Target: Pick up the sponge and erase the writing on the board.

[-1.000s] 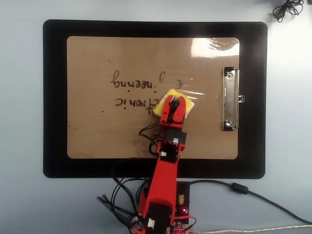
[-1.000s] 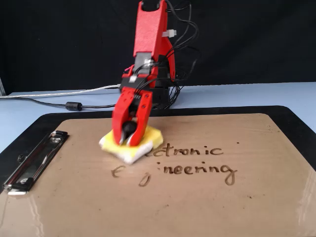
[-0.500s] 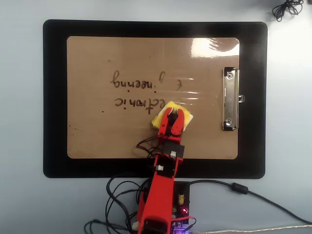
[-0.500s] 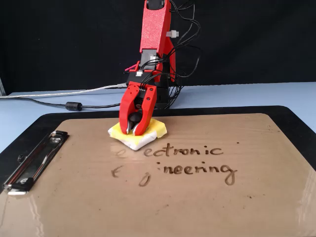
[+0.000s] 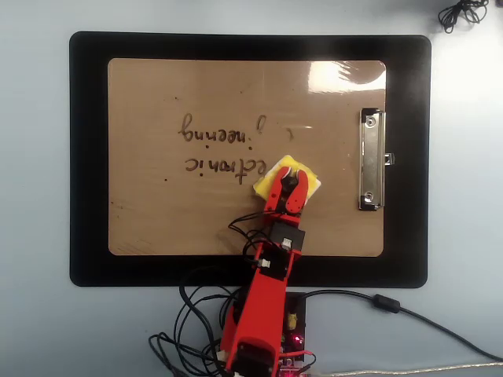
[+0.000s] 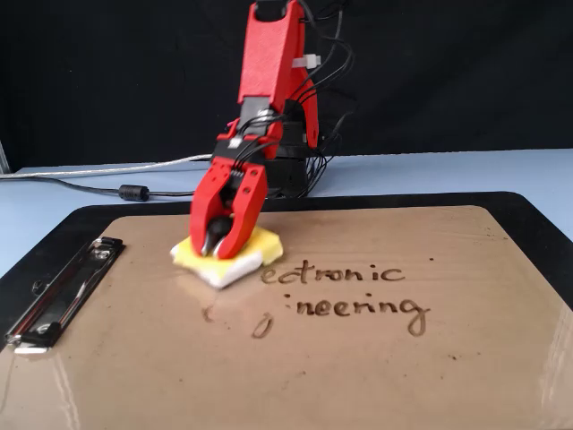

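1. The red gripper (image 6: pixel 218 248) is clamped on the yellow sponge (image 6: pixel 243 248), pressing it flat on the brown clipboard (image 5: pixel 157 212).
2. The sponge sits just beside the writing (image 6: pixel 354 288) (its first letters look smeared).

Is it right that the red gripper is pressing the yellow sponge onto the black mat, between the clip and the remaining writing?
Not quite. The overhead view shows the gripper holding the sponge down on the brown board, not on the black mat. The rest holds: it sits between the clip and the remaining writing.
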